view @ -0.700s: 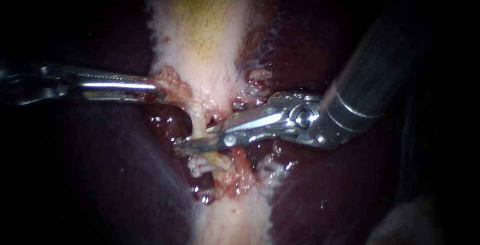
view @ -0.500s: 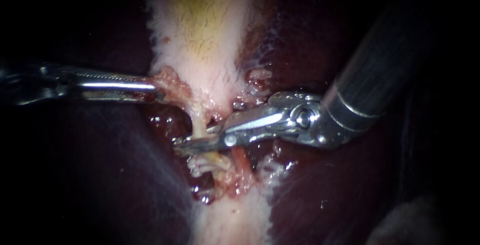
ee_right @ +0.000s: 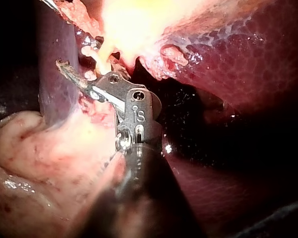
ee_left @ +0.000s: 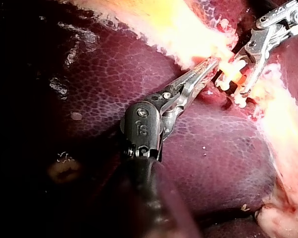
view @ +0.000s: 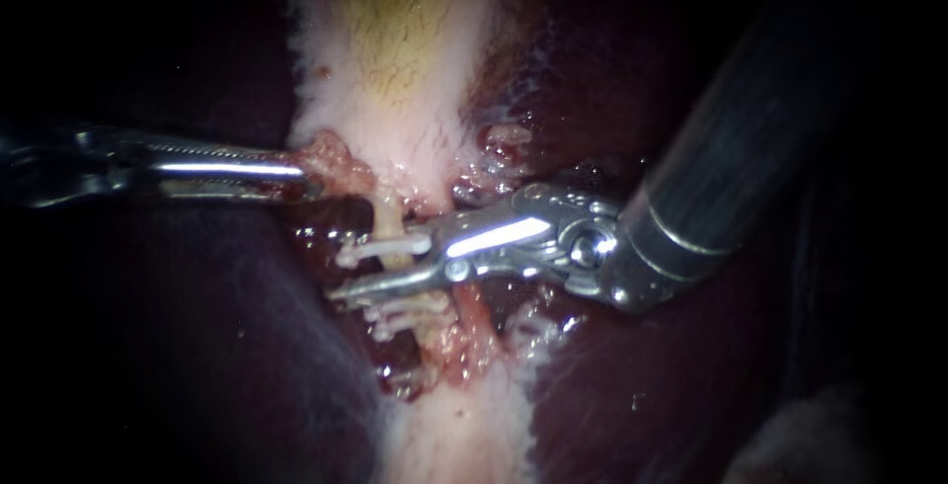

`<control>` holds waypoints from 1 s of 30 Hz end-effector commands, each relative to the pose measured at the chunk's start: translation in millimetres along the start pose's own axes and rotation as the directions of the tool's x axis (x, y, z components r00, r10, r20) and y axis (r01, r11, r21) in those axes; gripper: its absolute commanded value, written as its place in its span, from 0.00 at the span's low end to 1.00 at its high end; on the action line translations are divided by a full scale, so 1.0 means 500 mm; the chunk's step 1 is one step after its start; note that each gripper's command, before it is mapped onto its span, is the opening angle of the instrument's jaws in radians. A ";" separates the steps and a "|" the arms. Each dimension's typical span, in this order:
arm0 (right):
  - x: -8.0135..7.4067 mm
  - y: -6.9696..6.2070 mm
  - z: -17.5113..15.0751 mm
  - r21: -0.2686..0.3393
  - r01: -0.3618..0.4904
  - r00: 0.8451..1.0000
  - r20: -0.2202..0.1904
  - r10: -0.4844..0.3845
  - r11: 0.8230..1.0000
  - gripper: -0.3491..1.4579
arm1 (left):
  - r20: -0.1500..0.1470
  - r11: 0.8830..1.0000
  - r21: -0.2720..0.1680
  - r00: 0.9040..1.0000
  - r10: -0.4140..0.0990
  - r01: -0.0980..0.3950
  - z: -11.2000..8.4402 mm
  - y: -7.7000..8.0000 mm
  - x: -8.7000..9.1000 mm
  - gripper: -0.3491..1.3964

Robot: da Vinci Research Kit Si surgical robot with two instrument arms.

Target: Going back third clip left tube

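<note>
middle left: left instrument (view: 301, 176) jaws clamp pink ragged tissue (view: 334, 160) at pale gallbladder (view: 395, 59) edge | centre: right instrument (view: 385, 269) jaws open, thin pale left tube (view: 390, 217) between them, lower jaw crossing in front | white plastic clip (view: 380, 247) across this tube, above lower jaw | more white clips (view: 405, 314) below | dark red liver (view: 197, 346) around

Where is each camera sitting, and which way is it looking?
Endoscope: close to the tissue, facing the gallbladder and clipped tube; left instrument enters from the left, right instrument from the right.
Left wrist: on the left arm, looking along its shaft to jaws shut on the gallbladder, liver beneath.
Right wrist: on the right arm, looking along its shaft to open jaws at the tube.
Shared: endoscope and left wrist both show both instruments and a clip.
</note>
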 end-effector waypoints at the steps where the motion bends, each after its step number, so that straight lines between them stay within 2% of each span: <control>1: -0.0005 0.0006 0.0000 -0.002 0.009 1.000 0.001 -0.009 1.000 0.47 | 0.000 1.000 0.000 1.000 0.000 0.000 0.0000 0.0000 0.0000 0.00; 10: -0.0035 0.0051 -0.0005 -0.070 0.074 0.997 -0.017 -0.076 0.995 0.47 | 0.000 1.000 0.000 1.000 0.000 0.000 0.0001 0.0000 0.0000 0.00; 15: -0.0043 0.0057 -0.0023 -0.094 0.098 0.995 -0.016 -0.100 0.991 0.47 | 0.000 1.000 0.000 1.000 0.000 0.000 0.0000 0.0000 0.0000 0.00; 22: -0.0050 0.0049 -0.0057 -0.093 0.134 0.991 0.013 -0.134 0.987 0.47 | 0.000 1.000 -0.001 1.000 0.000 0.000 -0.0003 -0.0001 -0.0001 0.00; 30: -0.0058 0.0005 -0.0177 -0.061 0.236 0.972 0.028 -0.235 0.970 0.47 | 0.000 1.000 0.001 1.000 0.001 -0.001 -0.0006 -0.0002 -0.0003 0.00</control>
